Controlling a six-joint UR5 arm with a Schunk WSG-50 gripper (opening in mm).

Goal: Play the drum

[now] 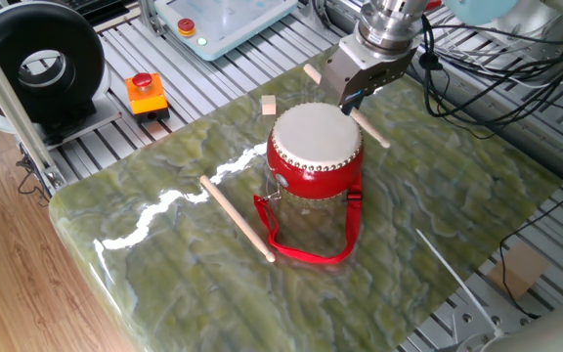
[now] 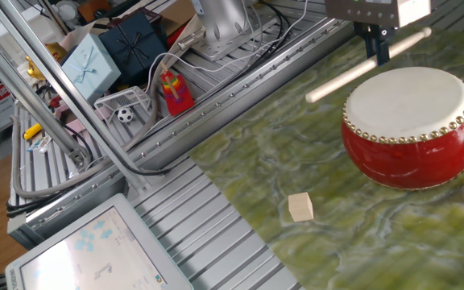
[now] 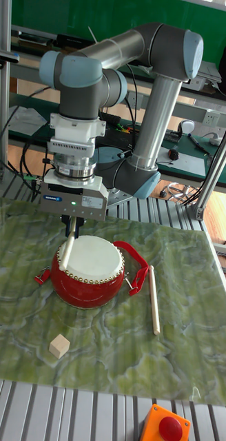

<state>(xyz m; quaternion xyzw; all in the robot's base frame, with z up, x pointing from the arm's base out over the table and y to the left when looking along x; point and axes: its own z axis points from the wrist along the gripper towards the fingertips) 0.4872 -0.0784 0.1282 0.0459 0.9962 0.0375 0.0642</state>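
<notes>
The drum point(image 1: 315, 147) is small and red with an off-white head, and stands upright mid-table with its red strap point(image 1: 306, 251) looped in front. My gripper point(image 1: 352, 101) hangs at the drum's far rim, shut on a thin wooden stick point(image 1: 369, 127) that it holds crosswise. In the other fixed view the gripper point(image 2: 379, 50) carries the stick point(image 2: 337, 79) slanted just beyond and above the drum point(image 2: 409, 125). The tall view shows the gripper point(image 3: 73, 222) above the drum point(image 3: 87, 270), with the stick point(image 3: 67, 251) lying over the left part of the head.
A second wooden stick point(image 1: 238, 220) lies left of the drum. A small wooden cube point(image 1: 269, 105) sits near the table's far edge. An orange box with a red button point(image 1: 145, 93) stands off the mat, and cables point(image 1: 477, 68) trail behind the arm.
</notes>
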